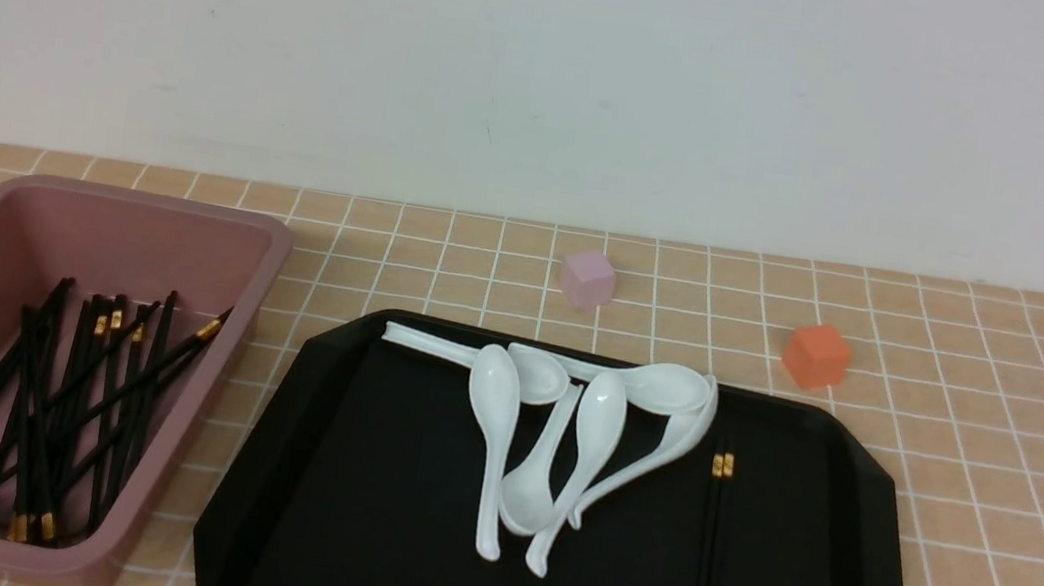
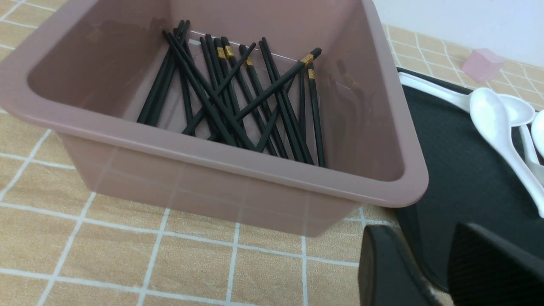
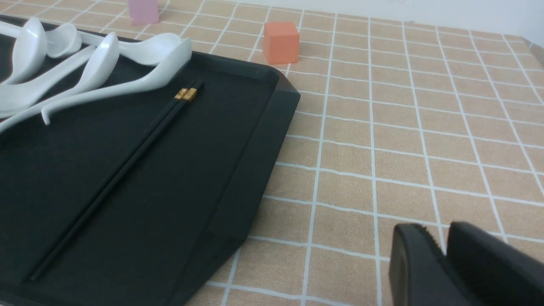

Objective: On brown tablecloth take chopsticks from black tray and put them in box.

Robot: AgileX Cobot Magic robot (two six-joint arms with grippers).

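Observation:
Two black chopsticks with gold bands lie side by side on the right part of the black tray, close to the spoons. The same pair of chopsticks runs across the tray in the right wrist view. The pink box at the left holds several chopsticks. My left gripper hovers open and empty between the box and the tray. My right gripper is over the brown tablecloth beside the tray, tips slightly apart, holding nothing. Neither gripper shows in the front view.
Several white soup spoons are piled at the tray's far middle. A small pink cube and an orange cube stand on the cloth behind the tray. A white wall closes off the back.

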